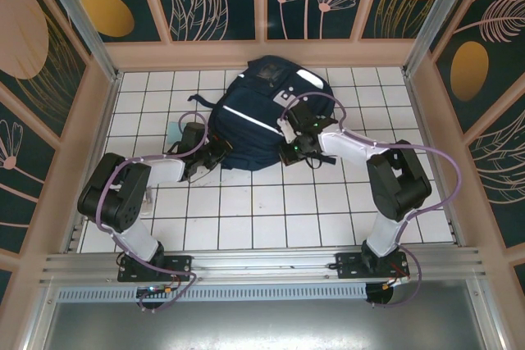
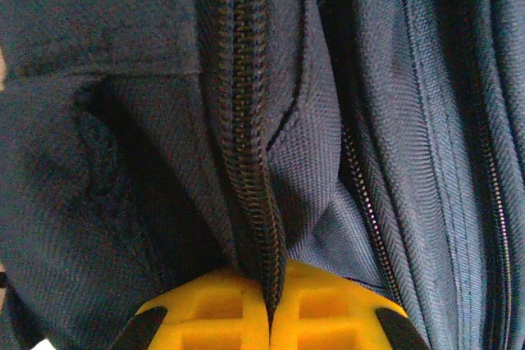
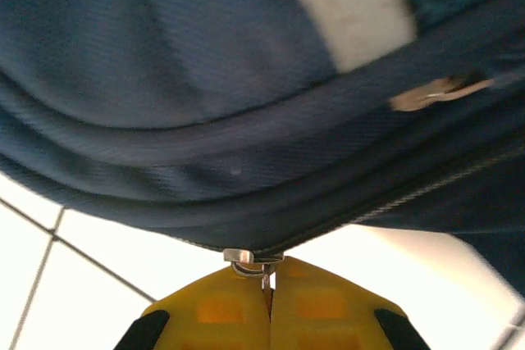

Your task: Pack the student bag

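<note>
Currently the student bag (image 1: 258, 108) is lying far-centre on the tiles (image 1: 246, 219); the left gripper (image 2: 271, 305) is pinching its zipper seam (image 2: 246, 161), the right gripper (image 3: 269, 280) its metal pull (image 3: 248, 261); tugged unevenly, the pull may be slipping free.

The bench (image 1: 271, 219) is a white grid of square tiles with dark grout lines. The student bag (image 1: 246, 141) lies on it toward 12 o'clock, close to the far wall. At about 10 o'clock, just beside the bag, lies a small pale green flat thing (image 1: 174, 130), partly hidden.
</note>
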